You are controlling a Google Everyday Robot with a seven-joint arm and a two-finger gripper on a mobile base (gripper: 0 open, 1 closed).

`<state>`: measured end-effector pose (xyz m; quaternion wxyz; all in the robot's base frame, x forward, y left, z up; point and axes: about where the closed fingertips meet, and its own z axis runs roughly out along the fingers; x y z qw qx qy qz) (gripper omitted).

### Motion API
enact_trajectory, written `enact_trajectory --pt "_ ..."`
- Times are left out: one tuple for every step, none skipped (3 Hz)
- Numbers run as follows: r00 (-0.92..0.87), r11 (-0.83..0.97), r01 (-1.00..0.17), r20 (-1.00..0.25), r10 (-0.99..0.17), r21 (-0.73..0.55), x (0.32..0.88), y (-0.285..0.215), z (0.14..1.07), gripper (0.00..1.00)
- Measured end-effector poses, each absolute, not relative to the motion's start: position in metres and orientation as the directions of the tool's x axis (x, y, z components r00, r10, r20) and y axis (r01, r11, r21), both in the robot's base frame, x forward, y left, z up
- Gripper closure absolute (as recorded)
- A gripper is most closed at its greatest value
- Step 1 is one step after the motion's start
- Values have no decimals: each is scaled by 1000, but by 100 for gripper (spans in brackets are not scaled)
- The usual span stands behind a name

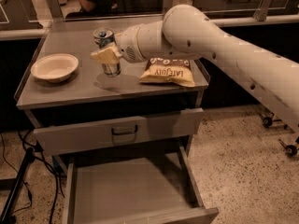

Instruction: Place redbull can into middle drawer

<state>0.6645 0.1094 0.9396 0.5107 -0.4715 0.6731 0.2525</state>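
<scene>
On the tabletop (70, 91) the bowl (54, 67) sits at the left and the chip bag (168, 72) at the right. The redbull can (103, 35) is between them, with the gripper (107, 56) clasped around it from the right. Below the tabletop is the top drawer (154, 127), and beneath that the middle drawer (126, 190) is pulled out toward the front.
</scene>
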Motion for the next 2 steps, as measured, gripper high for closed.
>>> enact_trajectory --pt "-30 446 -881 -920 -391 -161 644 97 938 100" --pt "-53 478 -863 -912 -406 -162 612 77 931 100"
